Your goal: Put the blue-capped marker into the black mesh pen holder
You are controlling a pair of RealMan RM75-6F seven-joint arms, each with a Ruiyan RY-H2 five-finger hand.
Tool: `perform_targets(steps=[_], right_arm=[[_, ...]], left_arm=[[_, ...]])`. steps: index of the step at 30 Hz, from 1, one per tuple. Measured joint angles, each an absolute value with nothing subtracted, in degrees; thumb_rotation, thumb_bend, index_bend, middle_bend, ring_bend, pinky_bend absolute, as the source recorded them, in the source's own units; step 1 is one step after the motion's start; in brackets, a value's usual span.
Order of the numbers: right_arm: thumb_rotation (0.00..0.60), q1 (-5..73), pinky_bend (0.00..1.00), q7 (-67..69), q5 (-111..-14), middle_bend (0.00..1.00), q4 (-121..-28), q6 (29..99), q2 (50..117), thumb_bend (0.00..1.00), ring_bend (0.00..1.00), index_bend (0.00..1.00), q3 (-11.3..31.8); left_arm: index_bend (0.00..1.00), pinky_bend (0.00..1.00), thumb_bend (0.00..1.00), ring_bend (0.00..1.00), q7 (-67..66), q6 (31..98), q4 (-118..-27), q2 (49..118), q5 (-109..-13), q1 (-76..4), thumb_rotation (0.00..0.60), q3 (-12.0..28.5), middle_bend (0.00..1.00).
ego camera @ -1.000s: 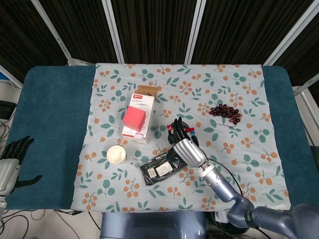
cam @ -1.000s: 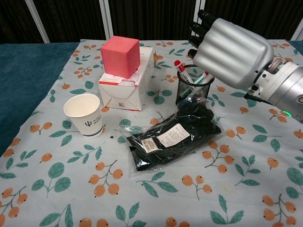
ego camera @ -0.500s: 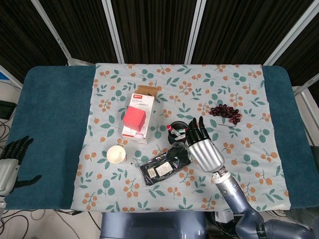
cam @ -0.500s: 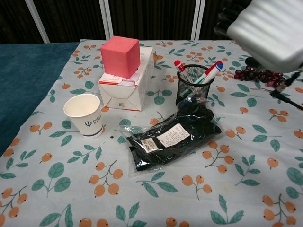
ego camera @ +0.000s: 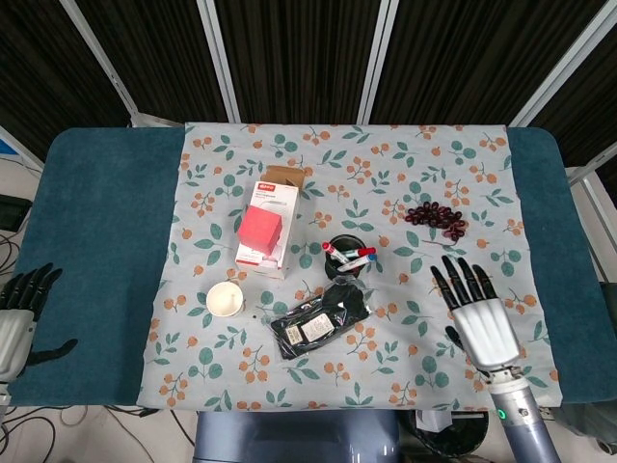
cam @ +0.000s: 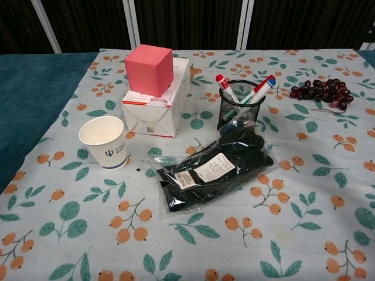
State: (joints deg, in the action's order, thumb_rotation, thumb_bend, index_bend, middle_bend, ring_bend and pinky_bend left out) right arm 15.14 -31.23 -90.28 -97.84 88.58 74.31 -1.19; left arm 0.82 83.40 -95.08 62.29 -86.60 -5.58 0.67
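Note:
The black mesh pen holder [ego camera: 347, 253] [cam: 241, 105] stands upright near the middle of the floral cloth. The blue-capped marker [cam: 261, 88] [ego camera: 359, 260] leans inside it beside a red-capped marker [cam: 225, 86]. My right hand [ego camera: 478, 309] hovers to the right of the holder with fingers spread and nothing in it; it shows only in the head view. My left hand [ego camera: 19, 316] rests at the table's far left edge, fingers apart and empty.
A black packet in clear plastic [cam: 213, 170] lies just in front of the holder. A white paper cup [cam: 105, 142], a white carton with a pink cube [cam: 149, 70] on top, and dark grapes [cam: 320, 92] are spread around.
My right hand has drawn back from above the holder to the right and toward the front edge, leaving the chest view. The blue-capped marker stays in the holder.

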Motion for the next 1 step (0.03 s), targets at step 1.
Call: perform_targets(steps=[1], right_arm=[[0.600,14.32,0.17,-29.27,-90.21,0.00,-97.51,88.93,73.68,0.05,0.00,0.00,-1.72]], left_arm=[[0.00,0.00,0.05,0.00,0.74,83.50,-94.98,62.35,-86.63,-5.54,0.600,0.69,0.00]])
